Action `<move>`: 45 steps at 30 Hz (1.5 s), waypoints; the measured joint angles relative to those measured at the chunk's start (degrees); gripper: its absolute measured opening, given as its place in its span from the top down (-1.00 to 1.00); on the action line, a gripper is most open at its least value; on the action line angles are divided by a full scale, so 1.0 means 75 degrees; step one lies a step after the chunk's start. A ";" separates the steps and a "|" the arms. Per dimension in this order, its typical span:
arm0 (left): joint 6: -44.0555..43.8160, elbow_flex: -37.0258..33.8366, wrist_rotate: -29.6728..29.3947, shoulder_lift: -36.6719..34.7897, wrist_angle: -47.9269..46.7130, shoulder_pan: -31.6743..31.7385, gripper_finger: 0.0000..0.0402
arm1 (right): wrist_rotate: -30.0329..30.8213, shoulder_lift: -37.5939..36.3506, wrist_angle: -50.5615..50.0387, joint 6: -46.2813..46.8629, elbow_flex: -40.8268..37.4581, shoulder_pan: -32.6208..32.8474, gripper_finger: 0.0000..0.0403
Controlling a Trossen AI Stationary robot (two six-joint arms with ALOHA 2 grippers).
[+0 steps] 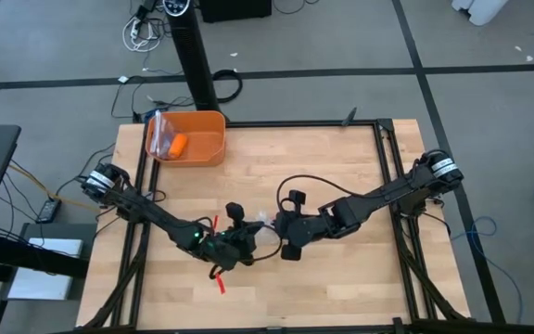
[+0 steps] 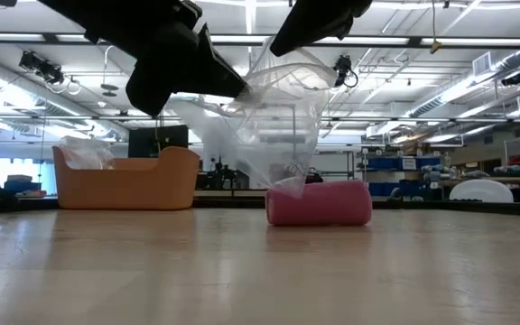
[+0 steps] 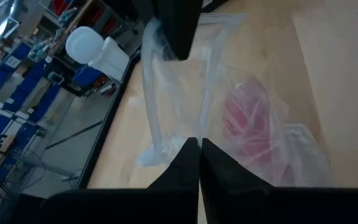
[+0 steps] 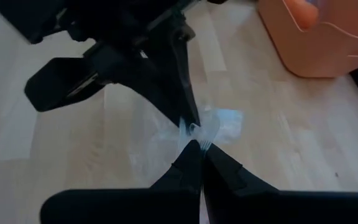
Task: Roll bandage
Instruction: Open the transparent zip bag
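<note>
**Grippers pinch a plastic bag over the rolled bandage**

Bandage [image 2: 320, 203] sits on the wooden table [image 1: 341, 176] as a short pink roll lying on its side, near the middle of the table. In the low view it rests flat on the wood, with the bottom of a clear plastic bag [image 2: 273, 126] draped around it. The left wrist view shows the pink roll [image 3: 248, 127] through the crinkled film, so it lies inside the bag.

The left gripper [image 3: 199, 144] is closed, its two dark fingers pressed together on one edge of the bag, holding that edge up off the table. The right gripper [image 4: 201, 149] is closed as well, its fingertips nipping a small fold of the same clear film. From above, the two grippers meet close together at the table's centre, left gripper [image 1: 239, 239] just beside right gripper [image 1: 284, 228], with the bag between them.

An orange bin [image 1: 189, 136] stands at the far left corner of the table, well apart from the bandage, with a small orange object [image 1: 177, 144] inside it.
</note>
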 joint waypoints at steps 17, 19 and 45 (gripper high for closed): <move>0.0785 0.0052 -0.0412 -0.0825 -0.0125 -0.0358 0.98 | 0.0072 0.0000 0.0042 -0.0122 0.0000 0.0225 0.99; 0.0787 0.0052 -0.0398 -0.0909 -0.0218 -0.0360 0.98 | 0.0174 0.0000 0.0049 -0.0117 0.0000 0.0251 0.99; 0.1203 0.0061 0.0400 -0.0965 -0.0954 -0.0846 0.96 | 0.0569 0.0000 -0.0655 0.0670 0.0678 0.0116 0.35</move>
